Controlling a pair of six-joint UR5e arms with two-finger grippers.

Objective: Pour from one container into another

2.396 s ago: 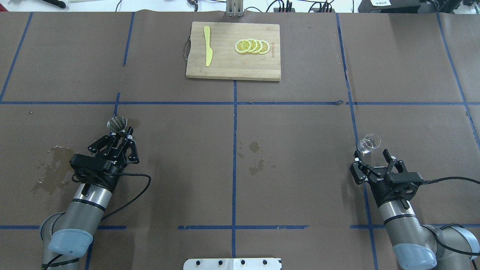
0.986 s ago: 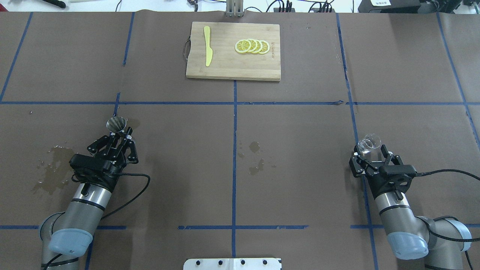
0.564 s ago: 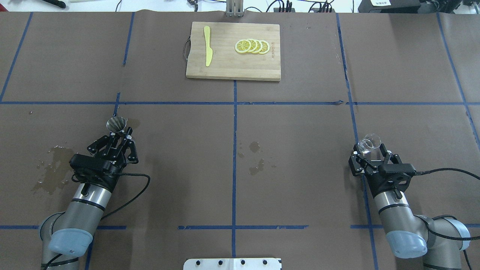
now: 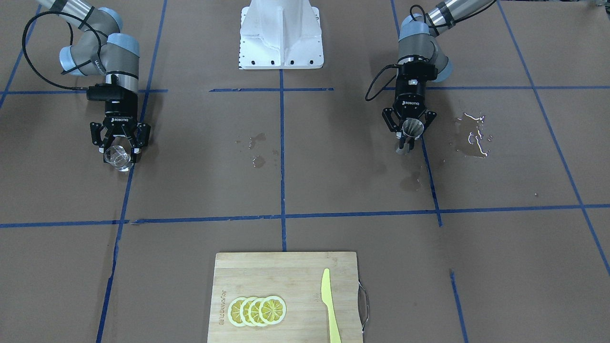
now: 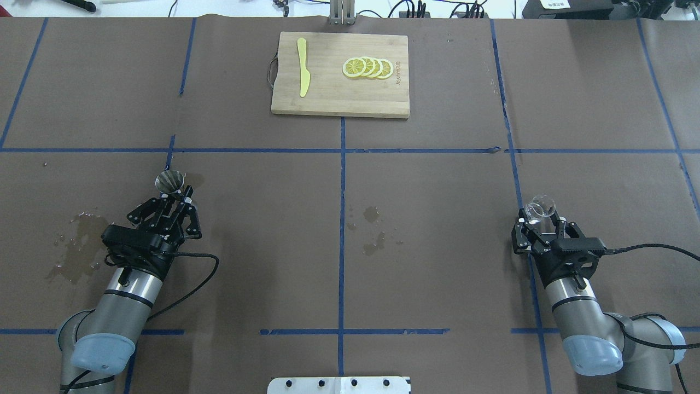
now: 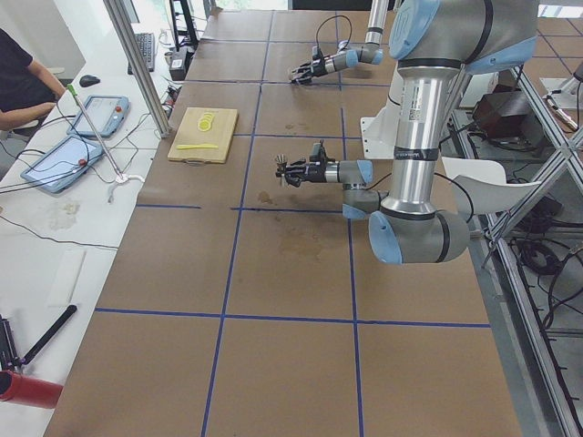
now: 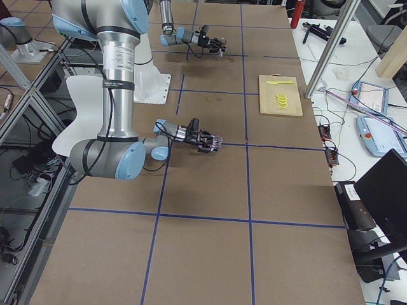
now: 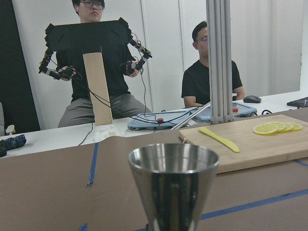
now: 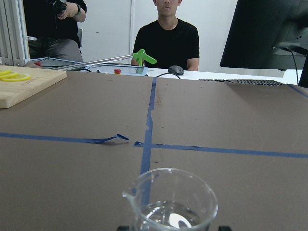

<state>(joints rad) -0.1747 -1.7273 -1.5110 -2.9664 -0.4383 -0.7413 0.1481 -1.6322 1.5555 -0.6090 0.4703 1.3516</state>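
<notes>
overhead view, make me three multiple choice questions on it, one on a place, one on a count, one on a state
1. Where does the yellow knife lie? A on the cutting board B on the floor C standing in a cup
2. How many lemon slices are there? A two B four C six
3. The left gripper is: A open over the board B shut on the steel jigger C empty
Answers: 1 A, it lies flat on the board; 2 B, four overlapping rounds show; 3 B, its fingers clamp the jigger's waist.
</notes>
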